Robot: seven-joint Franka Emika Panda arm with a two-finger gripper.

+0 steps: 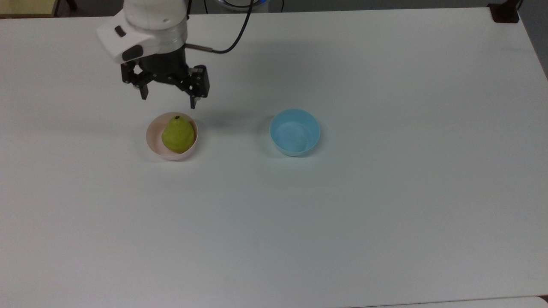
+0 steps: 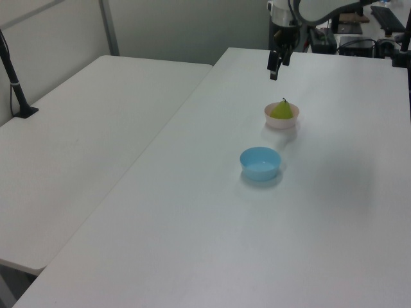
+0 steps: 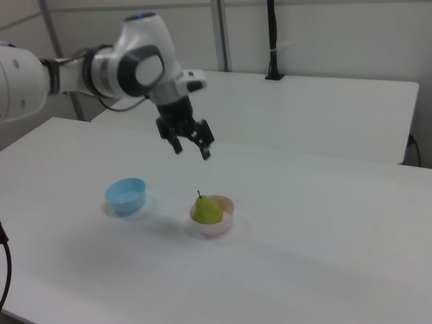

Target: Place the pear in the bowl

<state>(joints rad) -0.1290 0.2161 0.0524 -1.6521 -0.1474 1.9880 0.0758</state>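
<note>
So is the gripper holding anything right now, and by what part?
Nothing. The gripper is open and raised, apart from the pear, which sits in the pink bowl.

Yellow-green pear (image 1: 178, 134) with a dark stem spot, pale pink bowl (image 1: 154, 143), light blue bowl (image 1: 295, 131), white table (image 1: 342, 214), black gripper (image 1: 168, 96) on a white arm (image 1: 143, 25)

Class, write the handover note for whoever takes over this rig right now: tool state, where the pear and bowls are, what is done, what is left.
Tool: open, empty, raised above the table, clear of the pink bowl.
Pear: sitting in the pink bowl, stem end up, free of the fingers.
Blue bowl: empty, to the top view's right of the pink one.
Done: pear placed and released.
Left: nothing but parking the arm.
</note>
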